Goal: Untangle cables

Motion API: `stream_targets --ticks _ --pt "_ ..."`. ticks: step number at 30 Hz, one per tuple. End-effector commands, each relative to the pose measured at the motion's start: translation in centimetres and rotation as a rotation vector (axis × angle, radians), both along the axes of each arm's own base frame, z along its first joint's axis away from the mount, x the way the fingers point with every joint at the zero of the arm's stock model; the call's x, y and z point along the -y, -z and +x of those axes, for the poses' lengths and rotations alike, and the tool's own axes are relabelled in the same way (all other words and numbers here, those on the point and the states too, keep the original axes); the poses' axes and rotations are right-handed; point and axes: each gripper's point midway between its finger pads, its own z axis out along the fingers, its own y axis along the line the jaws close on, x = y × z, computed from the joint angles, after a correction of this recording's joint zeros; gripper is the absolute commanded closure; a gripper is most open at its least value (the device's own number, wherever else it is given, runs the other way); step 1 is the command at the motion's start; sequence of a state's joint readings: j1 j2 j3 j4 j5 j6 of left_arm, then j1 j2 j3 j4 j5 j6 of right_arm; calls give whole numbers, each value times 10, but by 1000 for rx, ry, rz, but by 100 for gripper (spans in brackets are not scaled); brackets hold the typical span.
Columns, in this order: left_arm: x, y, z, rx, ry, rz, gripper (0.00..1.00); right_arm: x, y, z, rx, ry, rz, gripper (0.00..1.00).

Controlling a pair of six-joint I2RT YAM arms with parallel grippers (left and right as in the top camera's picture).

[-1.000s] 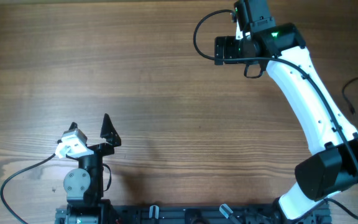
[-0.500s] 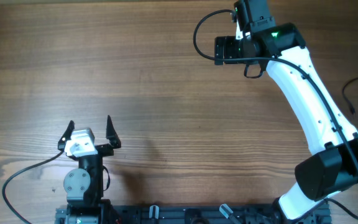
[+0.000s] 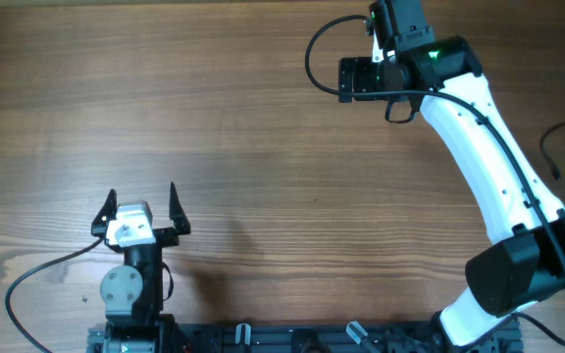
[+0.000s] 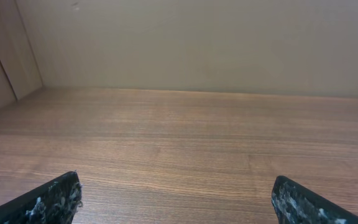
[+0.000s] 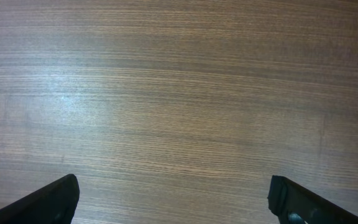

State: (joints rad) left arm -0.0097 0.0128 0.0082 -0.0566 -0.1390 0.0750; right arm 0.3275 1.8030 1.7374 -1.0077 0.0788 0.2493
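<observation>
Grippers gape empty: your left gripper (image 3: 142, 201) sits by its base (image 3: 126, 290), your right gripper (image 5: 173, 191) reaches across the table (image 3: 214, 118), likely because the cables (image 3: 543, 149), apparently looped at the right edge, lie beyond both.

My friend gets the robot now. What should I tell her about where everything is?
Left gripper: open, empty, close to the robot's base.
Right gripper: open, empty, over bare wood at the far side of the table.
Cables: thin black wires at the right edge, partly out of view, with neither gripper near them.
Done: nothing that shows.
Left: reach the wires and untangle them.
</observation>
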Motion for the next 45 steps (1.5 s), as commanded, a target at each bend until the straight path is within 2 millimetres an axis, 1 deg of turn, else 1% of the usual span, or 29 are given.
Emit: stream_targets --ticks 1,45 --pt "1 1 0 -3 9 21 0 -2 10 1 -23 9 5 0" --pt "4 1 0 -2 27 20 0 -2 10 1 -23 9 5 0"
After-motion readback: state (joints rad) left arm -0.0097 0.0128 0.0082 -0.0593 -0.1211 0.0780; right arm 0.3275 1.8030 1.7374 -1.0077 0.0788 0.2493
